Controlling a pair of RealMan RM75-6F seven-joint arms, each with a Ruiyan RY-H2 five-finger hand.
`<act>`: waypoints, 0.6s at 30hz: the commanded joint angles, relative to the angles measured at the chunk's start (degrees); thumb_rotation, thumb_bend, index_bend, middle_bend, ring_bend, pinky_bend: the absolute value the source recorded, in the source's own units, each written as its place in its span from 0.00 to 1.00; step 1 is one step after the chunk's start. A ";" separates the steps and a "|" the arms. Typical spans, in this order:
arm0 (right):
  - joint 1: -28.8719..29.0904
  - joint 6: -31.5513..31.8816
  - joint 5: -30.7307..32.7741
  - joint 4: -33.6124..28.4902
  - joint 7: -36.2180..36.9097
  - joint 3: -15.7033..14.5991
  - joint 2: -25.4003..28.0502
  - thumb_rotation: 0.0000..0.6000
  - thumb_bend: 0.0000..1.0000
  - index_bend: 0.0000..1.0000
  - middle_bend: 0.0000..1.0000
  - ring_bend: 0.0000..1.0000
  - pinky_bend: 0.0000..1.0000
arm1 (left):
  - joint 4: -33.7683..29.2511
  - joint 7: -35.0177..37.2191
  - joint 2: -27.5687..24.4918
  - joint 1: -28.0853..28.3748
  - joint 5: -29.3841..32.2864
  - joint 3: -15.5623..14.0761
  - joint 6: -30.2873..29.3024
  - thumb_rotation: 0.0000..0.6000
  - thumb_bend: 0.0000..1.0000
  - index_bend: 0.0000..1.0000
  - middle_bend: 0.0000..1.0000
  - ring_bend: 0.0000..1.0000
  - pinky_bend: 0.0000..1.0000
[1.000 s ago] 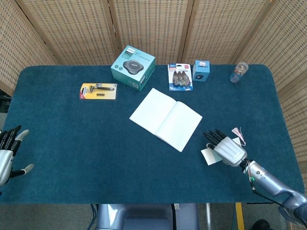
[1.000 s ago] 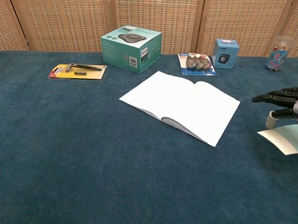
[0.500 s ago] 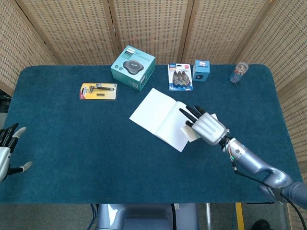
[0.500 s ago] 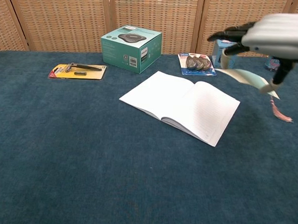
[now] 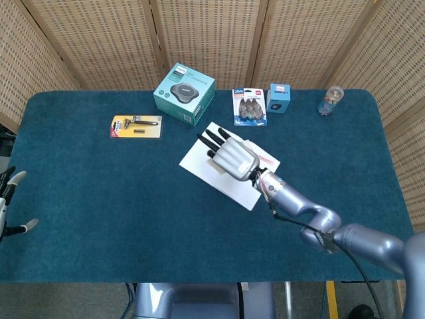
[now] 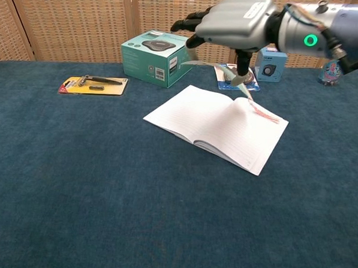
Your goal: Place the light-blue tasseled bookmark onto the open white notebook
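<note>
Head view: right hand (image 5: 232, 157) poised over the open white notebook (image 5: 199, 159) on the blue table (image 5: 99, 193), dark fingers (image 5: 211, 139) stretched toward the far left, bookmark almost wholly hidden under the palm, only its pink tassel (image 5: 267, 159) trailing on the right-hand page. Behind the notebook a teal box (image 5: 184, 93), a razor pack (image 5: 136, 125) to its left, a blister pack (image 5: 249, 106) and a small blue box (image 5: 279, 97) to its right, a clear jar (image 5: 331, 100) near the far right corner. Left hand (image 5: 8, 203) at the left edge, well apart from everything, fingers spread, holding nothing. Chest view: right hand (image 6: 232, 26) raised above the notebook (image 6: 210, 120), gripping the light-blue tasseled bookmark (image 6: 233, 74), which hangs curved beneath the palm, clear of the paper, with the tassel (image 6: 264, 113) lying on the right-hand page. Teal box (image 6: 157, 56), razor pack (image 6: 93, 84) and small blue box (image 6: 271, 64) along the back.
</note>
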State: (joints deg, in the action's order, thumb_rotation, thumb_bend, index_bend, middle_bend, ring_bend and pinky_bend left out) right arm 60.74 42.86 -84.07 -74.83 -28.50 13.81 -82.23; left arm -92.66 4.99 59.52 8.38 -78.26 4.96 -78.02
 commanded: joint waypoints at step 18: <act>6.06 -0.72 2.79 17.31 -7.94 -1.56 -17.74 1.00 0.00 0.01 0.00 0.00 0.19 | 0.75 1.51 -0.38 0.72 1.62 0.47 2.18 1.00 0.00 0.00 0.00 0.00 0.00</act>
State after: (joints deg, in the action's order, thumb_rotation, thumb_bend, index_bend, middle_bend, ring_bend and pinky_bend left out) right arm 66.79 42.09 -82.10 -57.84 -35.65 11.77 -99.67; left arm -91.90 6.50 59.14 9.10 -76.63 5.44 -75.82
